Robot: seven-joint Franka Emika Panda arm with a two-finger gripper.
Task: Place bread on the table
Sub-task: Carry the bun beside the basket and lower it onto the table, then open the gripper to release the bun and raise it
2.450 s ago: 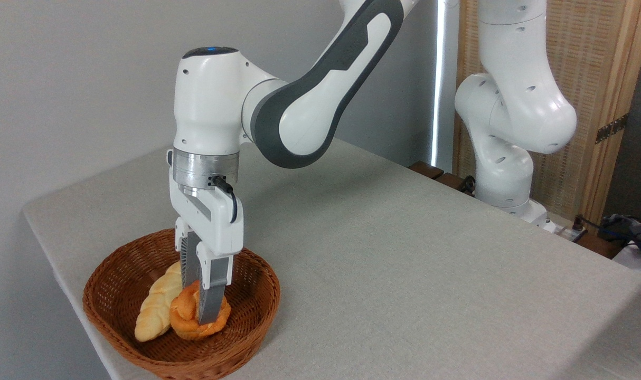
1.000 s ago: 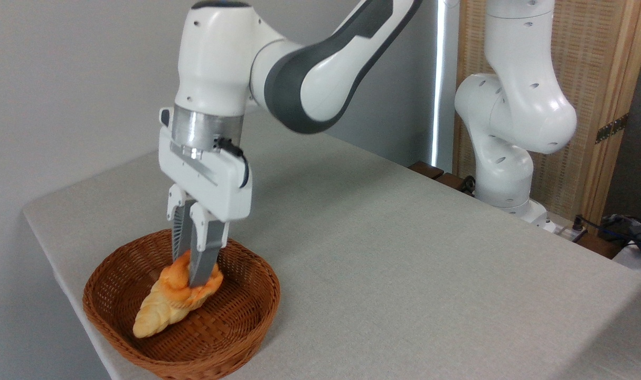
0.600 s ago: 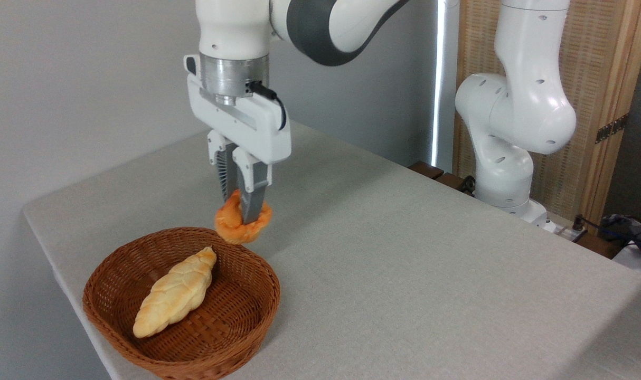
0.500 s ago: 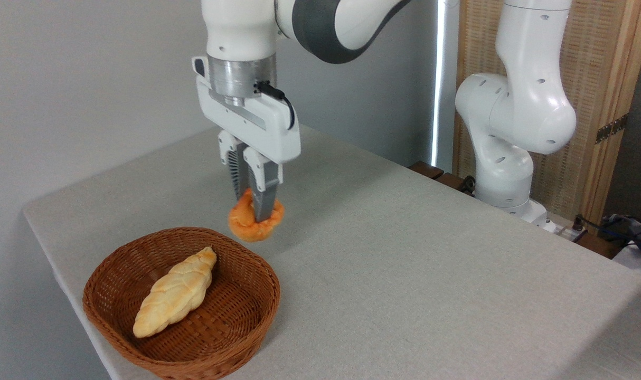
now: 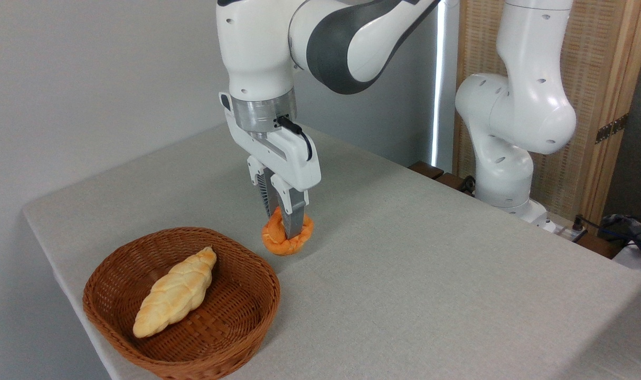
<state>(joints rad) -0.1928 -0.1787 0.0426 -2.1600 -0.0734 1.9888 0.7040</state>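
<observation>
Hand [image 5: 285,226] is clamped on the bun [image 5: 287,240], fingers [image 5: 295,219] pointing near straight down and biting into the swirled top, so the bun hangs under the fingertips with its lower half showing below them. Top-down pinch makes sense: a soft round thing with a knotted crown gives the fingers something to squeeze, and a vertical approach keeps the arm off the basket [image 5: 236,348] rim. Bun sits just right of the basket and a bit behind it, outside the rim, over bare worktop [image 5: 431,264]. It looks low; I can't tell from this angle whether the underside is touching the cloth or how much of a gap there is. Loaf [image 5: 175,292] lies diagonally in the basket, alone, well clear of the hand, not the target. Judging by layout, the carry-out part is done and what's left is set-down and release: lower until the bun bears on the worktop, spread the fingers, lift straight up. Risks, my read: bun is squishy and the fingers are dug in, so it may stick to one finger and tip or roll on release; the drop spot is near the basket wall, so a roll left could bump it. Plenty of free worktop to the right of the basket if more margin is wanted. Rest of the worktop near the bun carries nothing.
</observation>
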